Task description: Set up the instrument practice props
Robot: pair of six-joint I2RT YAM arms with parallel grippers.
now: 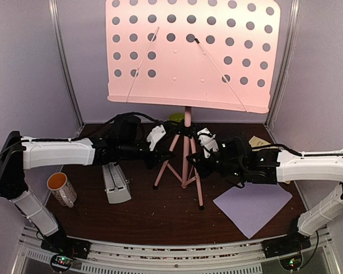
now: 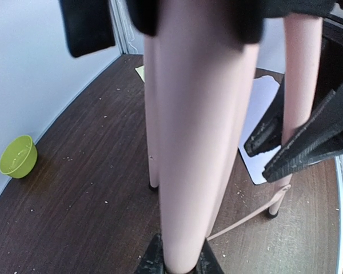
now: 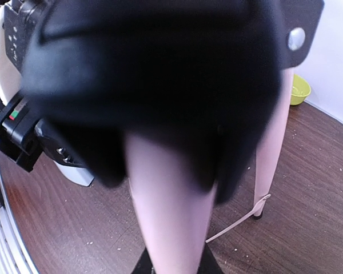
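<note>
The pink music stand (image 1: 188, 54) stands upright mid-table (image 1: 160, 222), its perforated desk high toward the back wall and its tripod legs spread between my two hands. My left gripper (image 1: 162, 157) is clamped on one leg just below the hub, and my right gripper (image 1: 194, 161) grips a neighbouring leg the same way, fingers (image 3: 146, 264) pressed against the pink tube. Further out, the grey metronome (image 1: 115, 182) sits near my left forearm, the lavender page (image 1: 252, 205) lies flat near my right, and the green bowl (image 1: 176, 117) sits behind the stand.
</note>
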